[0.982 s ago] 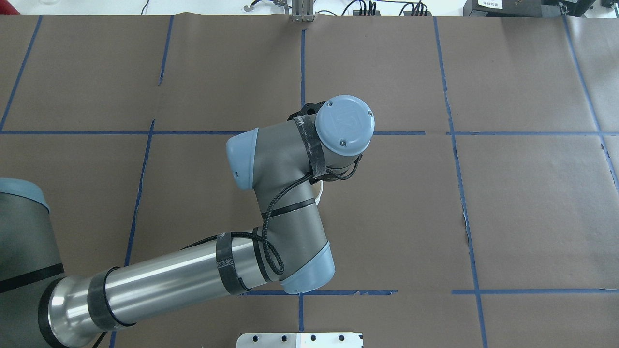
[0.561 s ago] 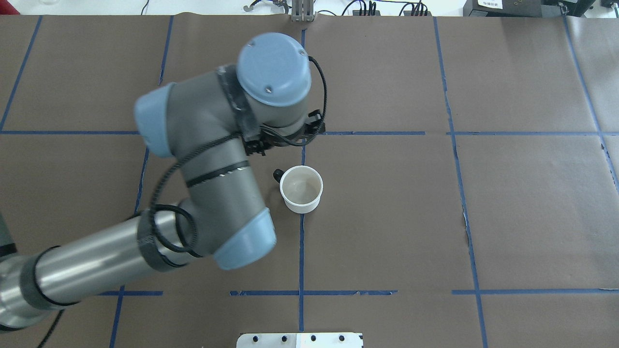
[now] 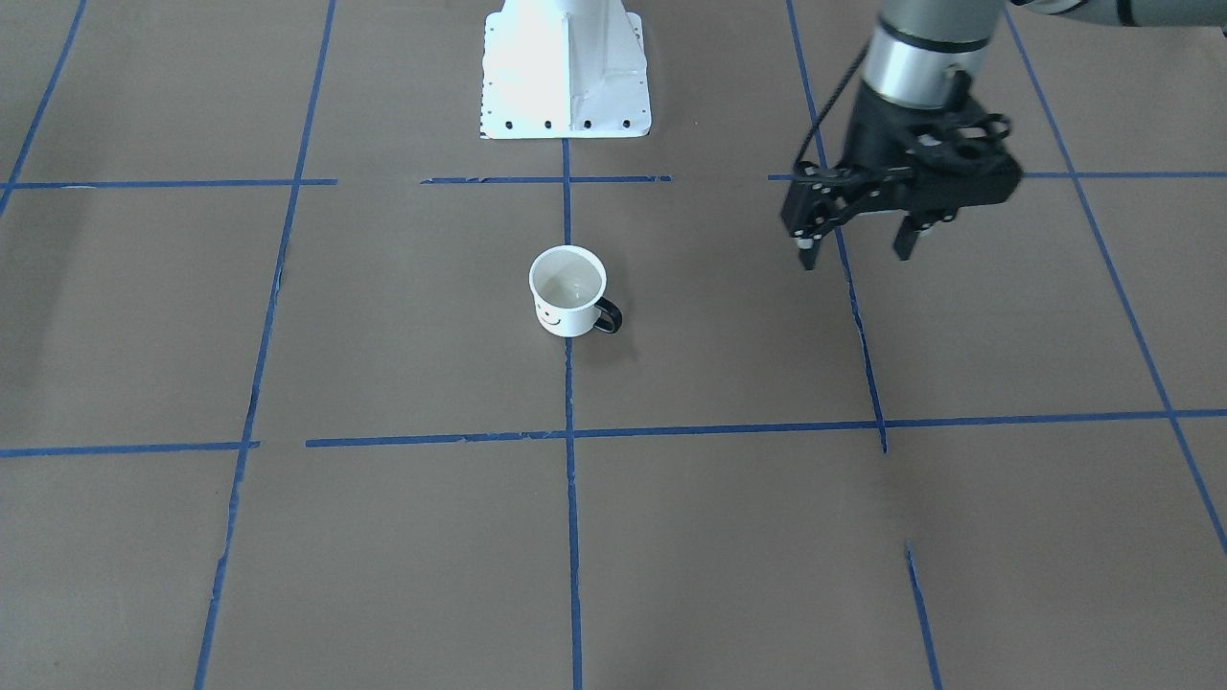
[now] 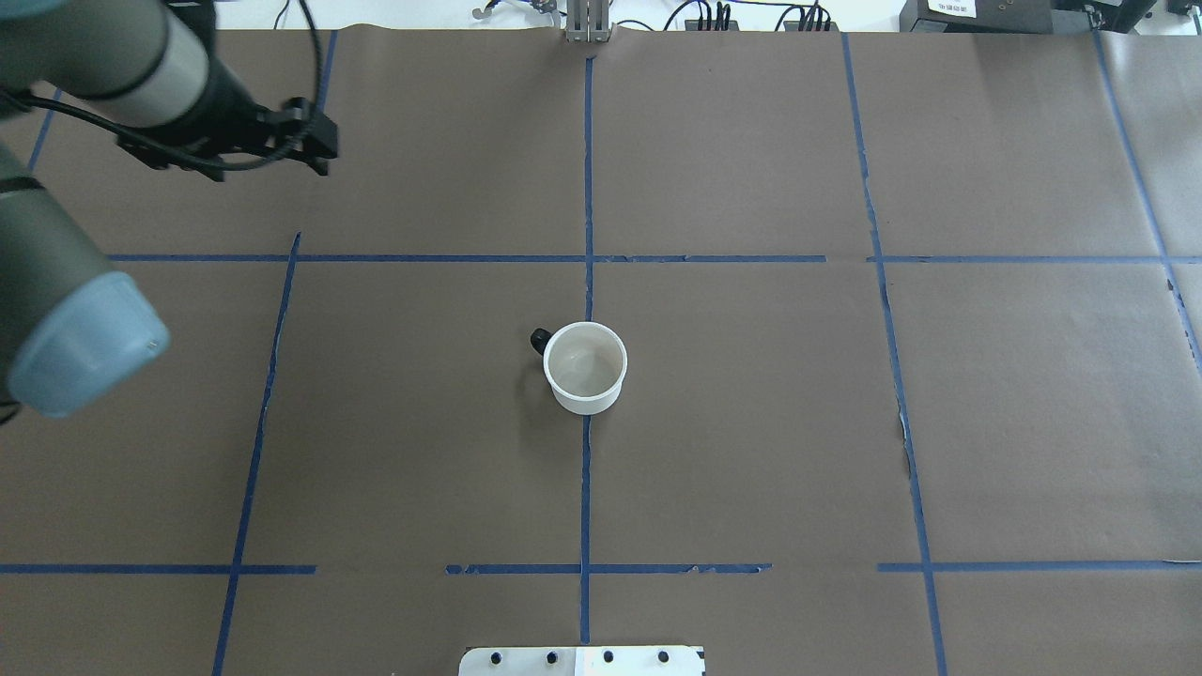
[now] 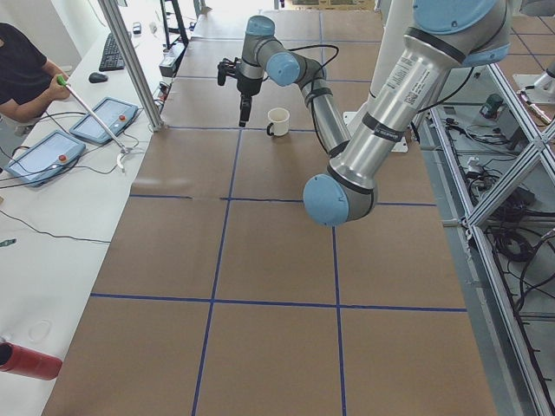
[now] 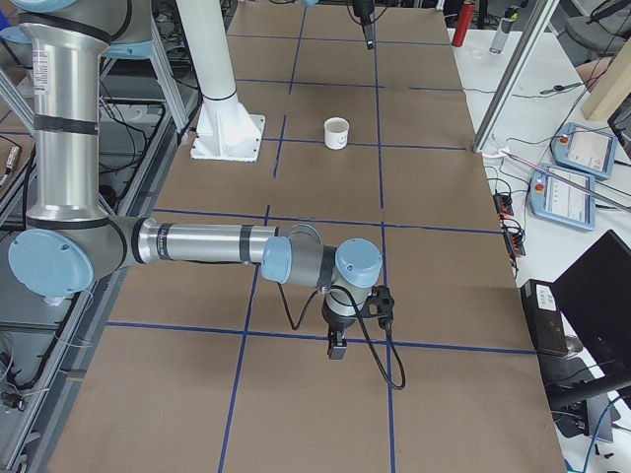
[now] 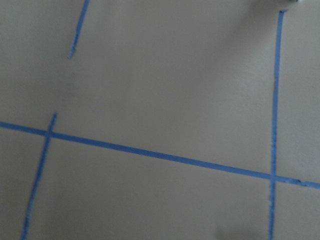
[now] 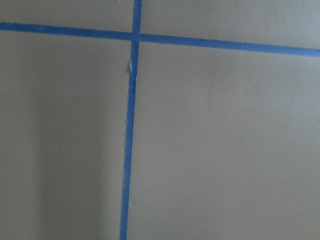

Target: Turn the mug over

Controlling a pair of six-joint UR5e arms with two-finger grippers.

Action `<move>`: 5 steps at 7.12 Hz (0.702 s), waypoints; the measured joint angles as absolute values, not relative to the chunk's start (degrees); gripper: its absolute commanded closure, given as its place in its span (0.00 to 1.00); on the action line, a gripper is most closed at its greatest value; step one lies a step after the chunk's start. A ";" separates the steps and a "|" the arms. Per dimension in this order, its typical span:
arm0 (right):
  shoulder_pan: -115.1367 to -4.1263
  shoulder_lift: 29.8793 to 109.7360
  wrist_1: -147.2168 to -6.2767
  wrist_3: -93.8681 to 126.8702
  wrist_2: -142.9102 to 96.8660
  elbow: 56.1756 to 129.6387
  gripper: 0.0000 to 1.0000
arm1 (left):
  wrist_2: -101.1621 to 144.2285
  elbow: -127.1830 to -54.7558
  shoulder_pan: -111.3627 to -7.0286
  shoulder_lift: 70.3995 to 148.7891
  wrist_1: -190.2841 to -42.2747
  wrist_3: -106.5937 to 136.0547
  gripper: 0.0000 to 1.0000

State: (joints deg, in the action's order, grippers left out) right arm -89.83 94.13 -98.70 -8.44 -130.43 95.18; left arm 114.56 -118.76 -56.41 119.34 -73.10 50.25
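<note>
Nearest the robot: white pedestal (image 3: 566,67) bolted to the table (image 3: 383,316). The table is covered in brown paper with a grid of blue tape lines (image 3: 729,428).

Mid-table: the mug (image 3: 567,292) stands upright, mouth up. It sits on the central tape line that runs away from the robot, between two cross lines. The smiley face is turned away from the robot, toward the front-facing camera. The black handle (image 3: 610,316) points to the robot's left and slightly away. Nothing touches the mug; both grippers are well apart from it.

Right gripper (image 6: 335,351): at about the same depth as the mug, out toward the table's right end, pointing down over the paper near a tape line. It shows only in the exterior right view; its jaws are wide apart. Its wrist camera sees only paper and a tape crossing.

Farther out: left gripper (image 3: 856,255) hangs above the paper, to the robot's left of the mug and a little beyond it, fingers pointing down. The jaws stand wide apart and hold nothing. The left wrist view is dim: paper and tape lines only.

Farthest: the table's far edge, with black cables (image 4: 714,14) behind it. Beyond that, a side bench carries two flat pendants (image 5: 43,156) with red buttons.
</note>
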 measured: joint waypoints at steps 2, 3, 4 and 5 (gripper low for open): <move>-89.83 94.15 -98.70 -8.44 -130.43 95.19 0.00 | 122.00 -119.88 -69.70 110.78 -72.98 28.00 0.00; -89.83 94.17 -98.70 -8.44 -130.43 95.18 0.00 | 124.10 -119.58 -75.89 105.14 -73.11 16.39 0.00; -89.83 94.16 -98.70 -8.44 -130.43 95.19 0.00 | 126.99 -117.52 -82.34 99.88 -73.30 4.66 0.00; -89.82 94.15 -98.70 -8.44 -130.43 95.19 0.00 | 129.45 -112.74 -89.29 96.57 -73.32 -6.59 0.00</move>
State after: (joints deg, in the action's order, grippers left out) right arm -89.82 94.15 -98.70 -8.44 -130.43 95.19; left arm 129.45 -112.74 -89.29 96.57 -73.32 -6.59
